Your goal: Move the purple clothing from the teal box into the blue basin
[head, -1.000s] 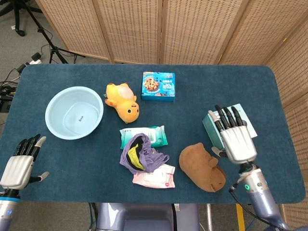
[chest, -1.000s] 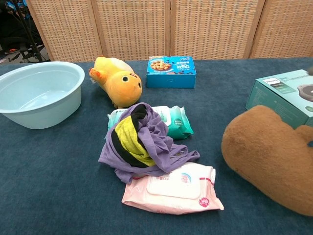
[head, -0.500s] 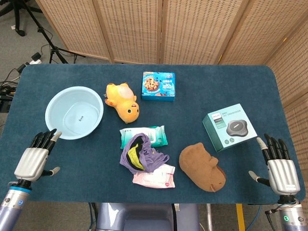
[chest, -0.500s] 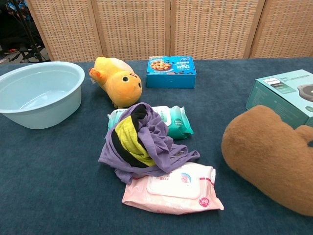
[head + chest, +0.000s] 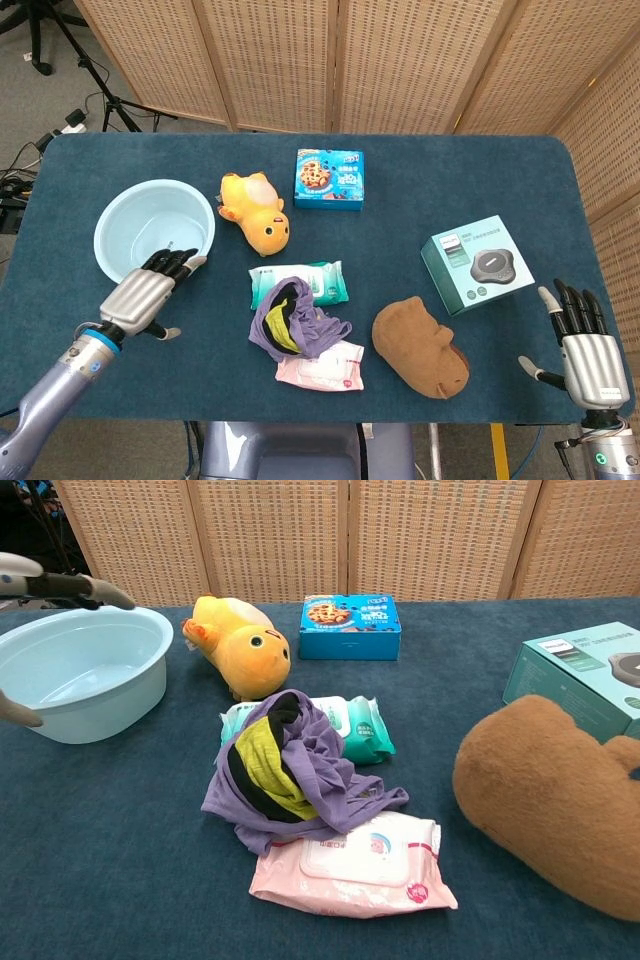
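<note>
Tabletop (image 5: 420, 180) in dark blue carries everything, and the blue basin (image 5: 154, 234) sits at its left side, nothing in it. The teal box (image 5: 476, 262) stands well apart on the right, but the purple clothing (image 5: 296, 322) is not in it: the garment lies crumpled near the middle, draped over a green wipes pack (image 5: 318, 279) and overlapping a pink wipes pack (image 5: 325, 368), with a brown plush (image 5: 420, 346) just to its right.

The garment looks light, soft and limp, with a yellow-and-black band among the folds. It would likely sag and trail when lifted, so a hold on the bunched, raised middle of the heap seems safest; taking a loose edge risks dragging the packs beneath.

The left hand (image 5: 145, 293) hovers at the basin's near rim, fingers (image 5: 177, 263) extended side by side, holding nothing, some way left of the clothing. The right hand (image 5: 586, 348) is at the tabletop's near right edge, fingers spread and pointing forward, empty, well apart from the garment.
</note>
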Robot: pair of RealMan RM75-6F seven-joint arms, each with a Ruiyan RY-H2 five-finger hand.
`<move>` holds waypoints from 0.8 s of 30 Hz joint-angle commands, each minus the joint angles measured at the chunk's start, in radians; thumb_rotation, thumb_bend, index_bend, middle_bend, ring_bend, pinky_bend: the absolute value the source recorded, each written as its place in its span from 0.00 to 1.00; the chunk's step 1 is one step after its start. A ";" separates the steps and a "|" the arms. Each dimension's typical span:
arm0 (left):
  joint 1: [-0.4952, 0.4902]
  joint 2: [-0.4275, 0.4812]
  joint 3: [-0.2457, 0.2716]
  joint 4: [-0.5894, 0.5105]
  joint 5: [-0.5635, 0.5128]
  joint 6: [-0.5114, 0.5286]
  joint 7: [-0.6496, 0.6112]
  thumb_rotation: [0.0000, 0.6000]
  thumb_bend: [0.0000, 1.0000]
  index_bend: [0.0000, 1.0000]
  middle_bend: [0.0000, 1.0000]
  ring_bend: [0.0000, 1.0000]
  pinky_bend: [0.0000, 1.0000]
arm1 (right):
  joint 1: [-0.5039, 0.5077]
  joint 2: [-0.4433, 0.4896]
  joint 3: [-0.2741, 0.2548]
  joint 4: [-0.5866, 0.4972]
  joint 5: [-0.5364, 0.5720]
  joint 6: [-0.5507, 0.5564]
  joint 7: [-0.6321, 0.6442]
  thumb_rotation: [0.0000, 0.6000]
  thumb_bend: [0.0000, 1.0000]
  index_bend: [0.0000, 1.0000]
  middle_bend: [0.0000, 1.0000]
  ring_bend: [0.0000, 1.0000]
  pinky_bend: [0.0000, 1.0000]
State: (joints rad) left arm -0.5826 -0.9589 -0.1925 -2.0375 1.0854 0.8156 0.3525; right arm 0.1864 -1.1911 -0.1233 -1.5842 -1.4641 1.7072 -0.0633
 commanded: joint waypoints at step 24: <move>-0.569 -0.313 0.148 0.245 -0.457 -0.181 0.226 1.00 0.11 0.00 0.00 0.00 0.00 | -0.061 0.028 0.084 0.001 -0.043 -0.064 0.045 1.00 0.16 0.00 0.00 0.00 0.00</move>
State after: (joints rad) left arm -1.1337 -1.2538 -0.0569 -1.8034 0.6463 0.6195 0.5688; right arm 0.1292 -1.1653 -0.0431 -1.5831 -1.5051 1.6436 -0.0232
